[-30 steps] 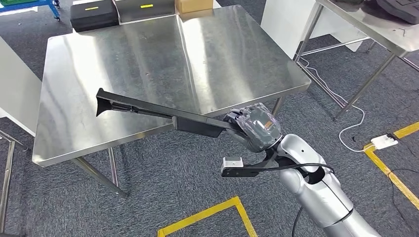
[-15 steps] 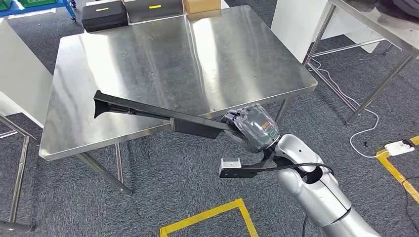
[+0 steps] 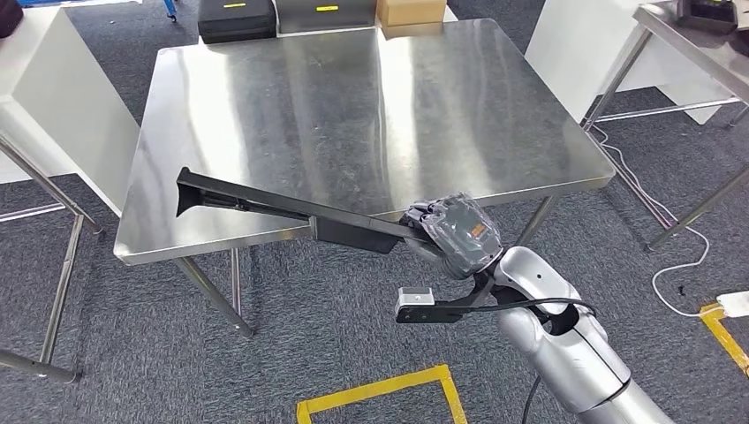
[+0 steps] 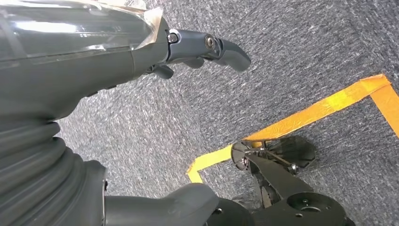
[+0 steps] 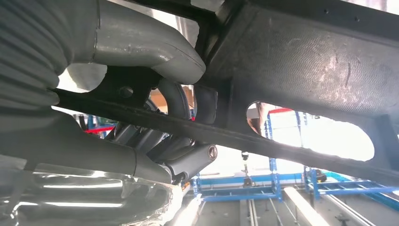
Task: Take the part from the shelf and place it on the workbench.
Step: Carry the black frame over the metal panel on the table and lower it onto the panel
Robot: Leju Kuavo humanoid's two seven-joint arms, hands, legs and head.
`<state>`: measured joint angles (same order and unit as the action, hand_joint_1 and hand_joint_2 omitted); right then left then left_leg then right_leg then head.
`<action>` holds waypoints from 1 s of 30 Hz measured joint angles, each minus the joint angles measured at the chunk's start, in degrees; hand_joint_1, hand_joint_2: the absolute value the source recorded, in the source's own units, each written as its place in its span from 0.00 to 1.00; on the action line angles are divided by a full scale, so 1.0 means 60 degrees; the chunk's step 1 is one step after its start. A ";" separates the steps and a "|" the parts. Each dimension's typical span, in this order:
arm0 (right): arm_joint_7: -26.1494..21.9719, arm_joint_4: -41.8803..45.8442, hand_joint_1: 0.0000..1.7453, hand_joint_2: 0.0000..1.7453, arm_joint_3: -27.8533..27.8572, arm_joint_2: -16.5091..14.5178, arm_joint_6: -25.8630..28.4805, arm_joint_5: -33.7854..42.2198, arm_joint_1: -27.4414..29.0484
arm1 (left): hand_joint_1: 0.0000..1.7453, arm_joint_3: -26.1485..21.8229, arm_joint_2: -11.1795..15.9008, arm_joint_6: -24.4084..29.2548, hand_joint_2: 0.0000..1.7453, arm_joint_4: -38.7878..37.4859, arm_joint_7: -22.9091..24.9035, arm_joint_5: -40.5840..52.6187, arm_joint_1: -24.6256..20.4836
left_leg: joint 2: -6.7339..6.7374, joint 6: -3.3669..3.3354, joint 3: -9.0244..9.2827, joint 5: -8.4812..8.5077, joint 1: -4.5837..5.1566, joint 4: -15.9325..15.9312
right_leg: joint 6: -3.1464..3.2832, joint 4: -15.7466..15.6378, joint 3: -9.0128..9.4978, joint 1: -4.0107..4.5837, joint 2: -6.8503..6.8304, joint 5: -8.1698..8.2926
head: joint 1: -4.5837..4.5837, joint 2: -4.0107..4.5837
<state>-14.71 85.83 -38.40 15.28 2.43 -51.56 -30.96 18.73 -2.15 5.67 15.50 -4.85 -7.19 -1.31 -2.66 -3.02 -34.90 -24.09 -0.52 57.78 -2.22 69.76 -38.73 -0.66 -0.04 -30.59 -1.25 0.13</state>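
1. The right robot hand grips one end of the long black part.
2. The part sticks out from that hand, over the shiny tabletop edge.
3. The left robot hand holds nothing, its fingers loose over the carpet.

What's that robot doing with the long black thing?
The robot's right hand grips one end of a long black part and holds it out over the near edge of a steel workbench. The part is not yet set down. Its left hand hangs over the carpet, holding nothing.
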 joint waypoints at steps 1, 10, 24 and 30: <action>0.0001 0.0000 1.00 1.00 0.0001 0.0007 0.0001 -0.0001 -0.0002 | 0.00 0.0014 -0.0007 0.0006 1.00 0.0002 0.0000 0.0000 -0.0001 | -0.0067 0.0015 0.0002 0.0000 0.0006 0.0009 | -0.0043 -0.0765 0.0371 -0.0020 0.0087 0.0288 | 0.0006 0.0000; 0.0018 0.0002 1.00 1.00 -0.0004 -0.0022 0.0025 -0.0044 -0.0001 | 0.00 0.0077 -0.0026 0.0067 1.00 0.0013 0.0030 -0.0008 0.0001 | 0.0246 0.0454 -0.0636 -0.0779 -0.0021 0.1281 | 0.0364 -0.2102 0.1008 -0.0082 -0.0020 0.0836 | -0.0062 0.0000; 0.0074 -0.0012 1.00 1.00 0.0046 -0.0054 0.0178 -0.0130 0.0015 | 0.00 0.0219 -0.0058 0.0176 1.00 0.0068 0.0048 -0.0219 -0.0014 | 0.0577 0.0321 0.0001 -0.0126 0.0132 0.0070 | 0.0284 -0.2073 0.0990 0.0152 -0.0440 0.0766 | -0.0033 0.0000; 0.0097 -0.0064 1.00 1.00 0.0117 -0.0057 0.0199 -0.0152 0.0015 | 0.00 0.0241 -0.0056 0.0171 1.00 0.0081 0.0007 -0.0290 -0.0014 | 0.0575 0.0217 -0.0012 -0.0129 0.0184 0.0072 | 0.0220 -0.2115 0.0996 0.0114 -0.0450 0.0803 | -0.0030 0.0000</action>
<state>-14.13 85.45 -37.70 14.93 3.62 -52.47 -30.87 20.18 -2.49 6.69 15.99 -4.81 -8.93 -1.39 0.79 -1.72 -34.97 -24.86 0.58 58.21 -0.91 57.07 -32.76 0.02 -2.73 -25.77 -1.43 0.13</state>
